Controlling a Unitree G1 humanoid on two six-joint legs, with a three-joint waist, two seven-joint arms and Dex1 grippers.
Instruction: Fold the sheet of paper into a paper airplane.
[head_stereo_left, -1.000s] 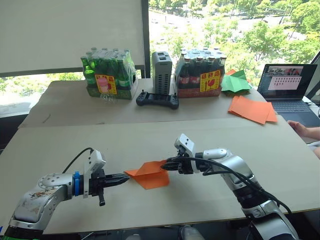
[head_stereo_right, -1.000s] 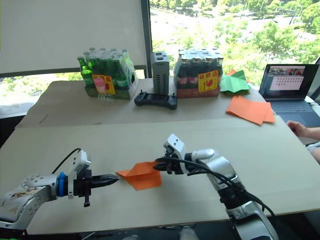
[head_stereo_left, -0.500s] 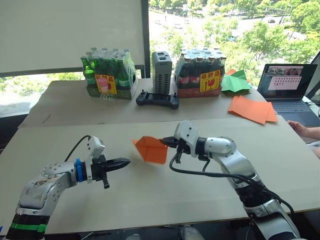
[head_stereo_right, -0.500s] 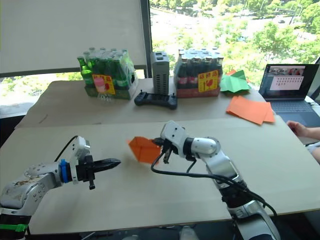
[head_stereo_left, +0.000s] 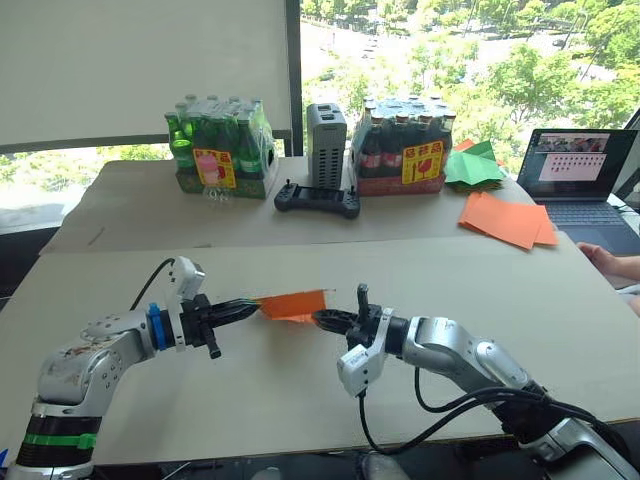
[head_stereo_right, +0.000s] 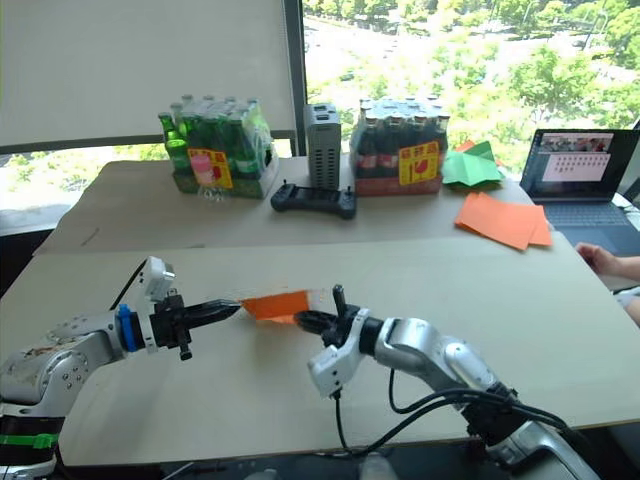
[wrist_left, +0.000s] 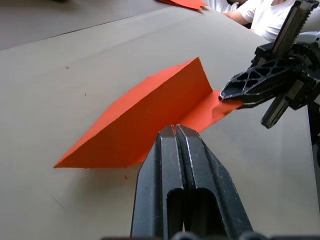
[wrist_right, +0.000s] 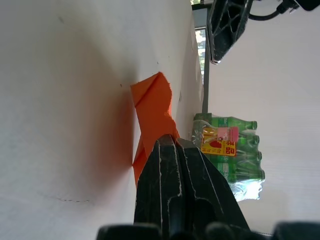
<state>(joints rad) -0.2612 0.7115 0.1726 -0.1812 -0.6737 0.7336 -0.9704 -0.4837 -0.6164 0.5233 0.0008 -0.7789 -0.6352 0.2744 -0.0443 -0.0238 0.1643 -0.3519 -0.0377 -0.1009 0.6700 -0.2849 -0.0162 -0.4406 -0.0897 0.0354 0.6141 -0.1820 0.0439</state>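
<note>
Sheet of paper (head_stereo_left: 293, 304), partly folded: held just above the worktop (head_stereo_left: 300, 400), pinched at one end by right gripper (head_stereo_left: 322, 317), left gripper shut beside it. Mid-fold step judged; next, a flap is to be pressed flat along its crease.

Tan table (head_stereo_left: 560, 300) with bottle packs (head_stereo_left: 220, 150), controller (head_stereo_left: 317, 200), orange sheets (head_stereo_left: 505, 220), laptop (head_stereo_left: 585, 185).

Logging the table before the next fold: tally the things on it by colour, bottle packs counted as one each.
Orange: 2, folded paper, sheet pile
Green: 2, bottle pack, paper pieces
Dark: 3, cola pack, controller, laptop
Grey: 1, box
Total: 8
</note>
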